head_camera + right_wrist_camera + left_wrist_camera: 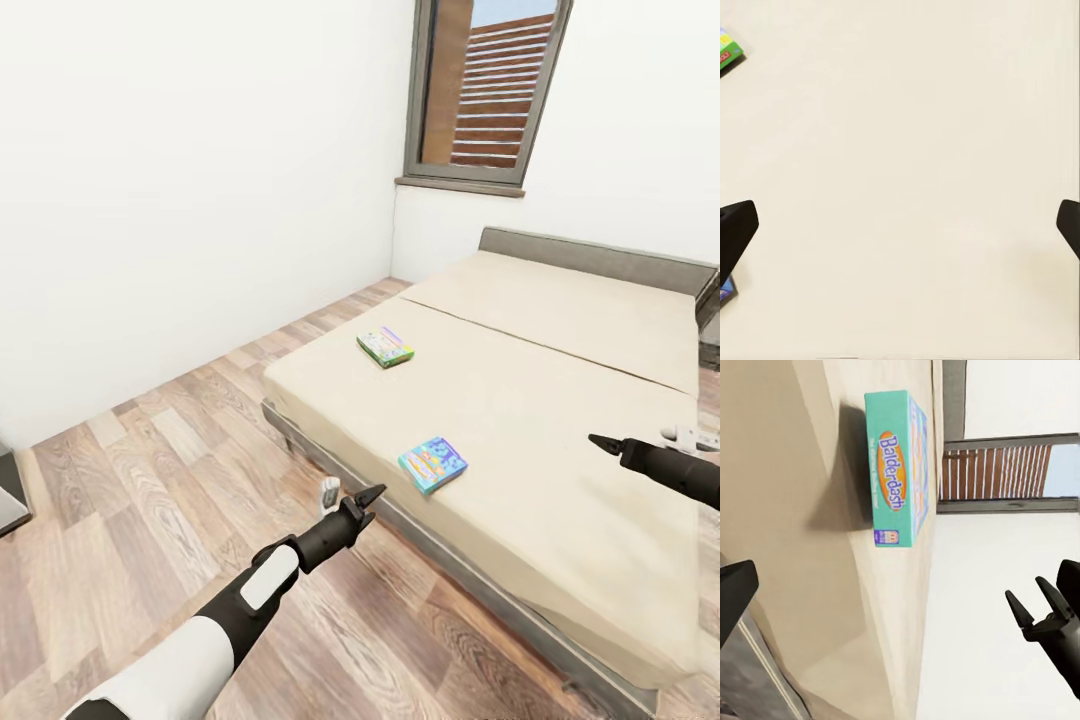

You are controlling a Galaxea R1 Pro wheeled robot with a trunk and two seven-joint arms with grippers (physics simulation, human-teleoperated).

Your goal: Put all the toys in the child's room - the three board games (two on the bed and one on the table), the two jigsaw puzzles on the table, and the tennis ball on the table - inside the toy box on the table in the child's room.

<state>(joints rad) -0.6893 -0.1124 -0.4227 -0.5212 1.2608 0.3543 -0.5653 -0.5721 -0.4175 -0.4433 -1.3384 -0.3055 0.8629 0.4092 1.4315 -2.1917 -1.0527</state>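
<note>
White walls and a wood-plank floor (150, 500) are surrounding me, with a slatted window (487, 90) sitting above the far corner. Taking up most of the room ahead, the bed (560, 400) is lying low under its plain beige cover, grey headboard (600, 255) at the far end. Two board games are resting flat on it, well apart: the teal Balderdash box (433, 464) near the closest edge, the green-edged box (386, 347) farther back. I am holding my left gripper (362, 500) over the floor just short of the bed edge, jaws spread wide and empty. I am hovering my right gripper (603, 443) above the mattress, jaws wide apart, gripping nothing.
</note>
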